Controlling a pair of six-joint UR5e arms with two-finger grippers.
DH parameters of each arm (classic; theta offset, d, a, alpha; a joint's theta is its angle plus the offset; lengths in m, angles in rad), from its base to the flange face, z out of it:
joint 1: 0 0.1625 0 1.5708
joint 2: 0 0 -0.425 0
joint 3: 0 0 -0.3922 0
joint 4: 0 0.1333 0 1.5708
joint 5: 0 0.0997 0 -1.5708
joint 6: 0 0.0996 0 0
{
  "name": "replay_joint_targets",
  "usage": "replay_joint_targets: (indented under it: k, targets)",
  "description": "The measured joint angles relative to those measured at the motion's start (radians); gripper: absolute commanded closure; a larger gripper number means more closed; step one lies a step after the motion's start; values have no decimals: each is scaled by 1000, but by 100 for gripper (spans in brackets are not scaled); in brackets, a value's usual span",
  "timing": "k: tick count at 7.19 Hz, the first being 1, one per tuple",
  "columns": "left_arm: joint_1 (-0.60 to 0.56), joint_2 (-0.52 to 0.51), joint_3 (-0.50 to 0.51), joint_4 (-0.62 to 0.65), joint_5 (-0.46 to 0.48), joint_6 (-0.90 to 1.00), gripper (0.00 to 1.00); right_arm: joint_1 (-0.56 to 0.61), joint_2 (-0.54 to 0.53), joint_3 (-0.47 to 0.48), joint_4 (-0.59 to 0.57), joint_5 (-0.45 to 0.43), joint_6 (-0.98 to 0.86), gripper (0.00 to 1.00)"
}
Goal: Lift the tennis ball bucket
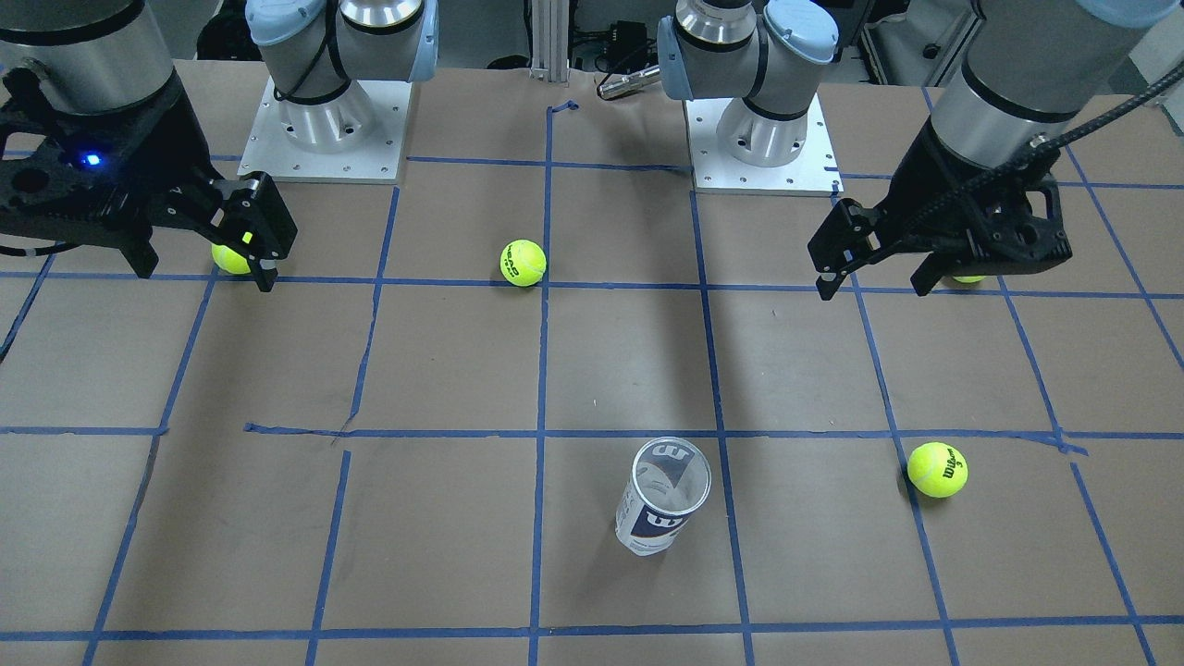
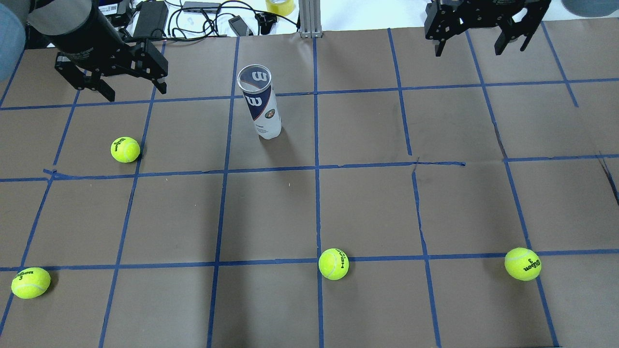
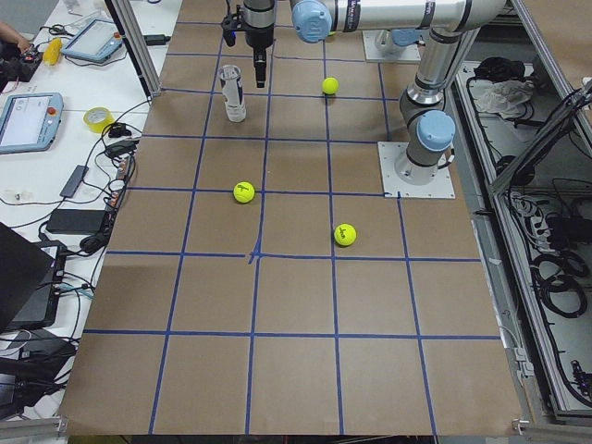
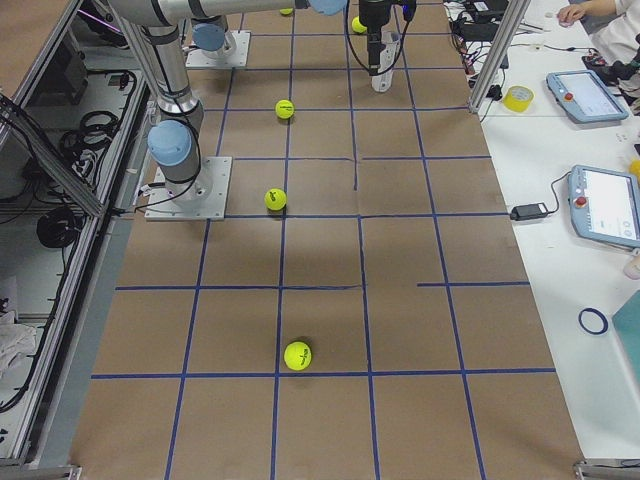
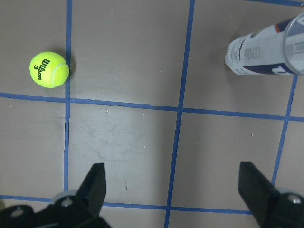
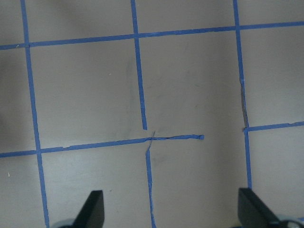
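Closest to the overhead camera, three tennis balls are seen along the robot-side edge of the worktop point(image 2: 367, 208): a left-corner ball point(image 2: 30, 282), a middle ball point(image 2: 333, 264) and a right-end ball point(image 2: 523, 264). A fourth ball point(image 2: 125, 149) is found further in, toward the left end. All four are shown whole from overhead. In the front-facing view the left-corner ball is almost covered by the left gripper point(image 1: 874, 285), and the right-end ball is half covered by the right gripper point(image 1: 203, 268).

The tennis ball bucket point(image 2: 261, 104) is stood upright, mouth up, toward the operators' edge and a little left of the worktop's middle line. It is touched by neither gripper. Its white-and-navy label and round emblem are shown from overhead, while in the front-facing view it is looked into through the metal-rimmed mouth. In the left wrist view it is caught at the upper right, cut by the frame's edge, with the fourth ball at the upper left.

The left gripper is held above the left half of the worktop, about midway between the operators' edge and the robot side, fingers spread wide, well apart from the tennis ball bucket. The right gripper is held over the right half, about midway between the operators' edge and the robot side, likewise spread wide. Between its fingers only brown paper point(image 6: 190, 85) and blue tape point(image 6: 140, 71) are shown by the right wrist view.
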State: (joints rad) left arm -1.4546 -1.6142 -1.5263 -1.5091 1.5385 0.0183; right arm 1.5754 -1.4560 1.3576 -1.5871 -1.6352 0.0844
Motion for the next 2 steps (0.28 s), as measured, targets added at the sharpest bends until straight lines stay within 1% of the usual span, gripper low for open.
replay_joint_targets:
  k: [2]
  targets:
    - [0,25,-19,0,1,31,0,0,0,0,-1,4,9,0]
